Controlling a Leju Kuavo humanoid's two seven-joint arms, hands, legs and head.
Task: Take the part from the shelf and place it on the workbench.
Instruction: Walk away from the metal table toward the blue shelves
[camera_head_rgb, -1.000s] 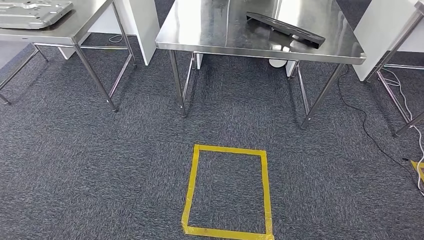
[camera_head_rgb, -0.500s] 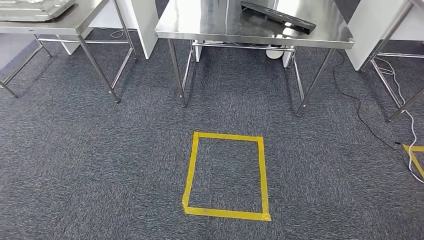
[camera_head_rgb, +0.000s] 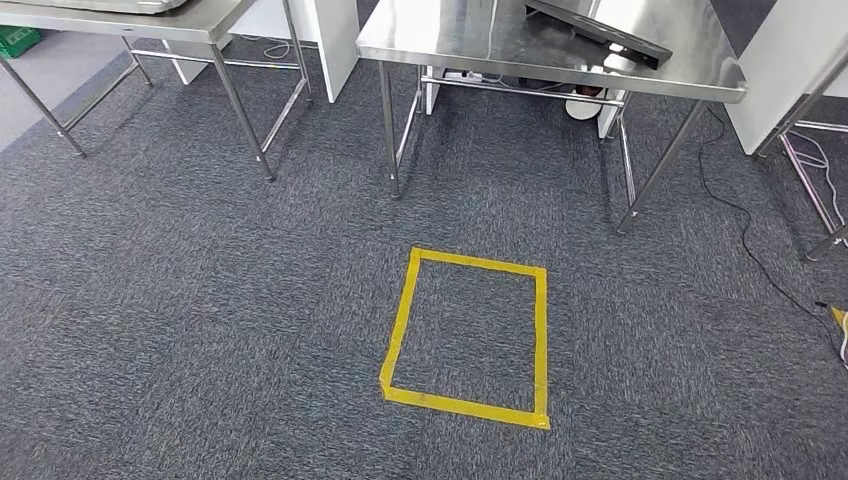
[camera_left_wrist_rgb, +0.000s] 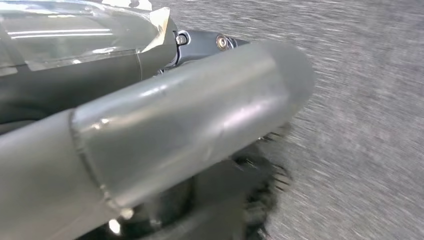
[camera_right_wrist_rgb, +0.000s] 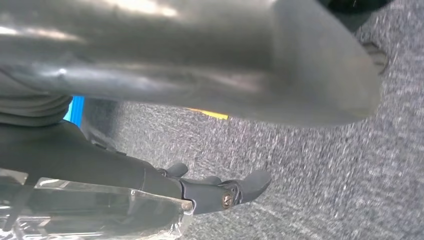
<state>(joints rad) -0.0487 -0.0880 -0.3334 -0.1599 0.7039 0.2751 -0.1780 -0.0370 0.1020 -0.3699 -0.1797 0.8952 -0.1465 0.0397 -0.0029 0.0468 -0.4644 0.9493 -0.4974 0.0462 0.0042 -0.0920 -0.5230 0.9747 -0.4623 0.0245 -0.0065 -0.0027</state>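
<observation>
Both hands hang low over the carpet (camera_head_rgb: 200, 330). The right hand (camera_right_wrist_rgb: 220, 192) holds nothing, fingers apart; the left hand (camera_left_wrist_rgb: 175, 130) looks empty, though blur hides its fingers. The dark part (camera_head_rgb: 600, 30) lies well ahead on the steel table (camera_head_rgb: 480, 50). Back away from the yellow tape square (camera_head_rgb: 468, 335) and turn left before raising either arm.

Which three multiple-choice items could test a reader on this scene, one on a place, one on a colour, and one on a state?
1. Where does the long black flat part lie?
A. on the shiny steel table
B. on the dark grey carpet
C. inside the tape square

2. What colour is the square tape outline on the carpet?
A. red
B. yellow
C. white

3. What lies inside the tape square?
A. a box
B. a cable
C. only bare carpet

Answers: 1 A, the part rests on the tabletop near its far right side. 2 B, the tape is plainly yellow. 3 C, nothing but carpet shows within the outline.
</observation>
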